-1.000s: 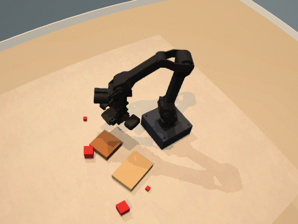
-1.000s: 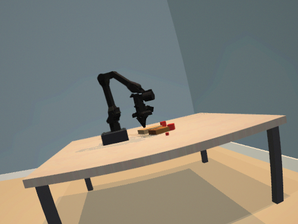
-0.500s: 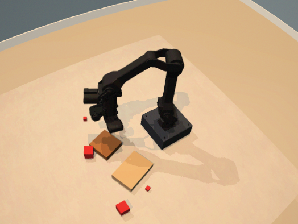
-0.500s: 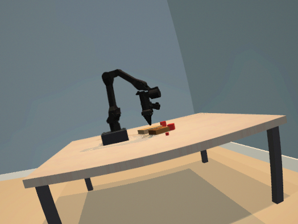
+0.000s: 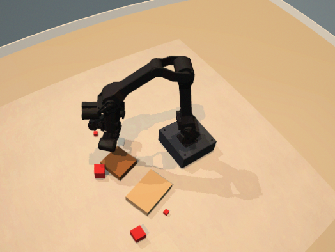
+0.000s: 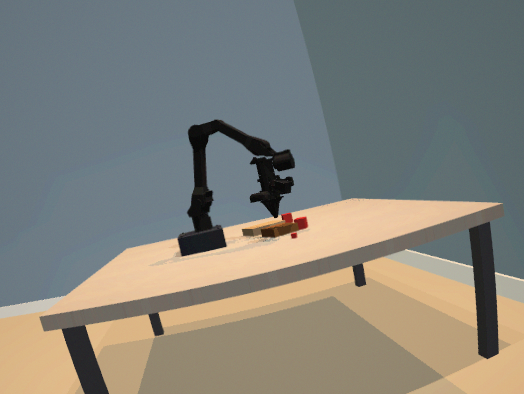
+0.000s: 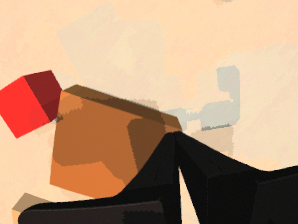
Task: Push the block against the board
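Observation:
The square block [image 5: 119,166] [image 6: 279,230] [image 7: 95,140] is orange-brown and lies flat. The board [image 5: 148,192] [image 6: 251,232] is a light tan rectangle, flat, to the block's lower right in the top view. A strip of table shows between them, with one block side facing a long board side, so they are apart. My gripper [image 6: 276,215] [image 7: 173,138] is shut and empty. Its tips hang above the block's level, near one corner in the wrist view. In the top view the hand hides the tips and slightly overlaps the block's far corner.
A red cube [image 5: 100,171] [image 6: 301,223] [image 7: 17,107] sits at the block's left corner, touching or nearly touching it. Another red cube [image 5: 138,233] lies below the board. Small red cubes lie right of the board [image 5: 166,212] and beyond the hand.

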`<state>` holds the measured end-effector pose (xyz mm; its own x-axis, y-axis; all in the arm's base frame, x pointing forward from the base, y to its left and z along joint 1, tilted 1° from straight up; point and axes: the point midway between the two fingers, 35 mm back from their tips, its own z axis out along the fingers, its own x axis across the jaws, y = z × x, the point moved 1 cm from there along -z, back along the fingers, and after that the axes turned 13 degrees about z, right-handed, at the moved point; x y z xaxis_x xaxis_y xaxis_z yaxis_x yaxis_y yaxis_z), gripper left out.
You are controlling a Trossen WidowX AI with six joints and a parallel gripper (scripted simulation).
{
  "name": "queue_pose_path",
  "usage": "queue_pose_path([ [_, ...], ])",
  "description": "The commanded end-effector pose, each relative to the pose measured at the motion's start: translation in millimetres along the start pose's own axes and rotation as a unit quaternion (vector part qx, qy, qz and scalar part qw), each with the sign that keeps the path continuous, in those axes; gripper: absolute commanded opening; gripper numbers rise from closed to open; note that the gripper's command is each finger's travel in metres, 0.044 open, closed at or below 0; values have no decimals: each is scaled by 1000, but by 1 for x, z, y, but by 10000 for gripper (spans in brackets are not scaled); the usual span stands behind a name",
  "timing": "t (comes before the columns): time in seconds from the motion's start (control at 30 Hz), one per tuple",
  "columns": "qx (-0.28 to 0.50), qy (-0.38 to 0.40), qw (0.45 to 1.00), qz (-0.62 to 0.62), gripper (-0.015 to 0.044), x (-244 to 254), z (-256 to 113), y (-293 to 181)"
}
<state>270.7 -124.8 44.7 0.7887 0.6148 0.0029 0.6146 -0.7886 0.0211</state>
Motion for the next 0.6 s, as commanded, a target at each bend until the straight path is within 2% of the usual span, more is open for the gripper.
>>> queue_pose_path([
  [0.0, 4, -1, 999, 53, 0, 7, 2, 7],
  [0.37, 4, -1, 971, 240, 0, 27, 6, 29],
  [0.5, 4, -1, 968, 251, 0, 28, 6, 30],
  [0.57, 4, -1, 968, 251, 0, 28, 19, 30],
])
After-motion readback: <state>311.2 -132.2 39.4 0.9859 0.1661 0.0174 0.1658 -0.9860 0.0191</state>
